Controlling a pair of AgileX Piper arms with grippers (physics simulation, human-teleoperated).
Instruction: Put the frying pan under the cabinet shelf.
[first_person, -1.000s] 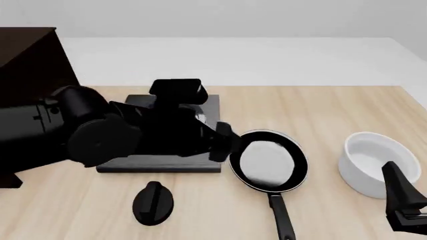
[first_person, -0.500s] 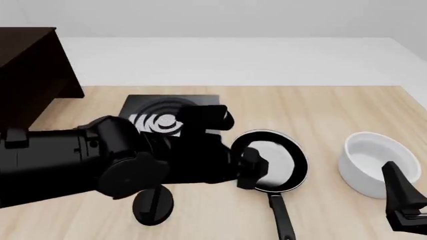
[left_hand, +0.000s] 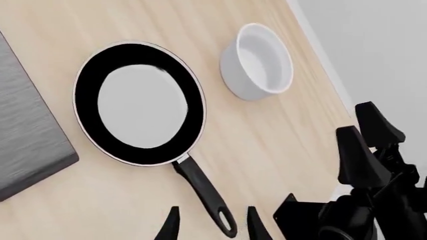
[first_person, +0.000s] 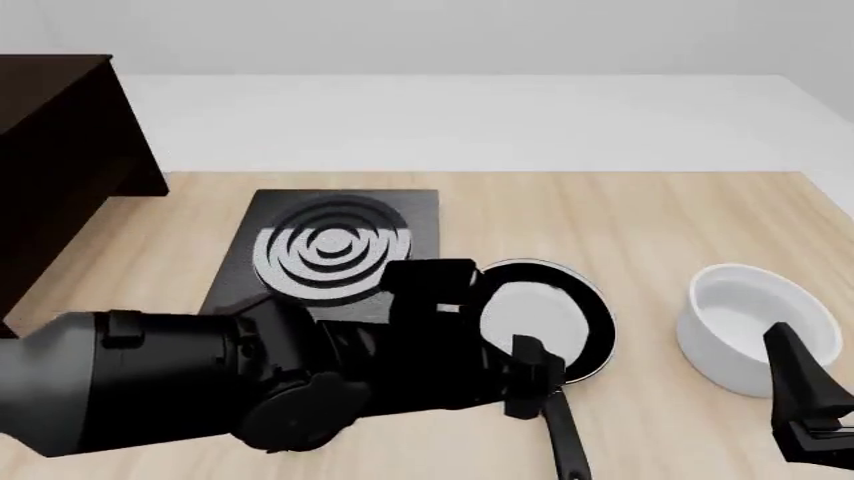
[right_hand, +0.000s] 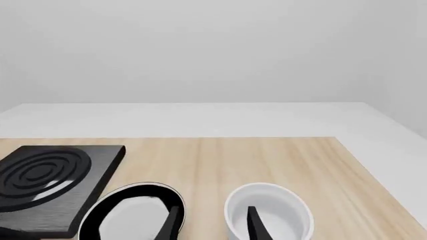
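Frying pan (left_hand: 139, 103) lies on the table just ahead of the left gripper (left_hand: 210, 225), whose spread fingertips straddle its handle's loop, seemingly without touching. Right gripper (right_hand: 210, 222), also spread, hangs near the bowl (right_hand: 269, 210).

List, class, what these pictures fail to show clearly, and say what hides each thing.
- Cabinet shelf: front view's left edge cuts it off; the space under it is unseen.
- Frying pan: the left arm covers its near-left side in the front view.
- Left claw: only fingertips show in its wrist view.
- Right claw: likewise.
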